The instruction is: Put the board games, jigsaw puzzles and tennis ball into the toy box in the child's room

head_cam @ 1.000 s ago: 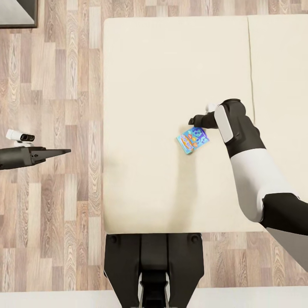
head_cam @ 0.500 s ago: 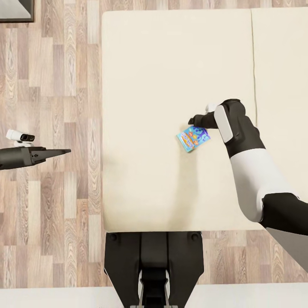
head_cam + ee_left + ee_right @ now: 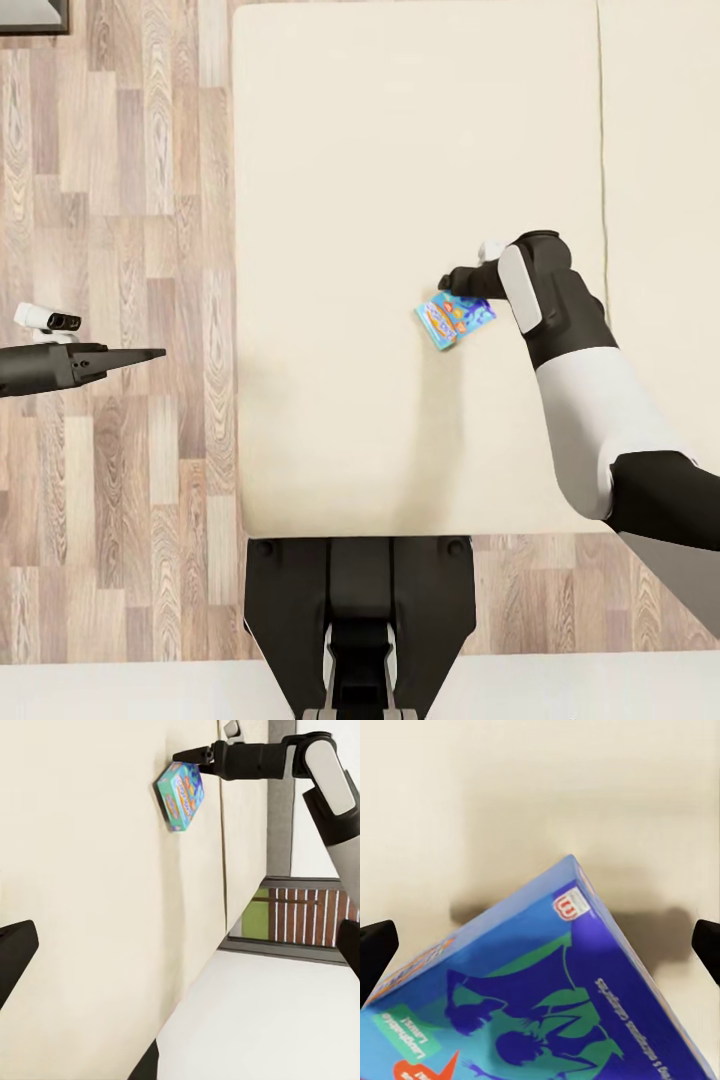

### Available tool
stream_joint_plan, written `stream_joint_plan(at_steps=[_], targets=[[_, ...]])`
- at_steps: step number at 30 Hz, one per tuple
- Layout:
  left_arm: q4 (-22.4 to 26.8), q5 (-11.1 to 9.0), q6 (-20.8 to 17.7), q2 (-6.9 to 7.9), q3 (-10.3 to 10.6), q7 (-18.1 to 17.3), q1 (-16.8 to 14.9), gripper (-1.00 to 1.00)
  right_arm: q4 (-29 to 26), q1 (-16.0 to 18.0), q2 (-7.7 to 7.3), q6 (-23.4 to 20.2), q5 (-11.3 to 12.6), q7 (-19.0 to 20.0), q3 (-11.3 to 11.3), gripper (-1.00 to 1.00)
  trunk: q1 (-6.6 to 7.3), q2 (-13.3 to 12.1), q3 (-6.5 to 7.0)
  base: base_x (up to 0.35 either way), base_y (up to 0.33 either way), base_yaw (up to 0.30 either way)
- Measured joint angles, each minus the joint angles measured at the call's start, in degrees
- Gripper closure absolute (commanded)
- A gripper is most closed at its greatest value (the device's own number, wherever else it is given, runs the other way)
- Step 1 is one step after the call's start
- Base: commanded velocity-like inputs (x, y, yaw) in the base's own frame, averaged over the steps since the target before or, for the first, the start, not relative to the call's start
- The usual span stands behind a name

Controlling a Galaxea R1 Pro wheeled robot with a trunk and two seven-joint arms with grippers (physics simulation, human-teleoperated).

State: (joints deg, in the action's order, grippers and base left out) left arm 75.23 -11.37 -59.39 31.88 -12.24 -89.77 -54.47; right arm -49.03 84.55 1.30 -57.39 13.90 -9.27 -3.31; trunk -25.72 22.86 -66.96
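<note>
A small blue board game (image 3: 454, 319), printed with orange and purple cartoon art, lies on the cream bed (image 3: 340, 250) mattress, between the open fingers of the right gripper (image 3: 452, 282). The left gripper (image 3: 150, 353), wide open, hovers beside the bed over the wood-plank floor (image 3: 120, 200).

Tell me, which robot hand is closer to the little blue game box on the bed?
The right. The right gripper is right at the blue game box, its fingertips on either side of it. The left gripper hovers far off over the wood floor, beside the bed.

Glossy printed cardboard board game (image 3: 454, 318)
</note>
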Motion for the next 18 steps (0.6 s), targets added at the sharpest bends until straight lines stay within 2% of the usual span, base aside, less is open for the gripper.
stream_joint_plan(at_steps=[6, 18], targets=[[0.0, 0.0, 0.0, 0.02, 0.0, 0.0, 0.0, -1.0, -1.2, 0.0, 0.11, -0.8, -0.3, -0.3, 0.0, -1.0, 0.01, 0.0, -0.44, 0.0, 0.0, 0.0], [0.0, 0.0, 0.0, 0.03, -0.1, 0.0, 0.0, -1.0, -1.1, 0.4, -0.08, -2.5, -0.1, 0.2, 0.0, -1.0, 0.0, 0.0, -0.51, 0.0, 0.0, 0.0]])
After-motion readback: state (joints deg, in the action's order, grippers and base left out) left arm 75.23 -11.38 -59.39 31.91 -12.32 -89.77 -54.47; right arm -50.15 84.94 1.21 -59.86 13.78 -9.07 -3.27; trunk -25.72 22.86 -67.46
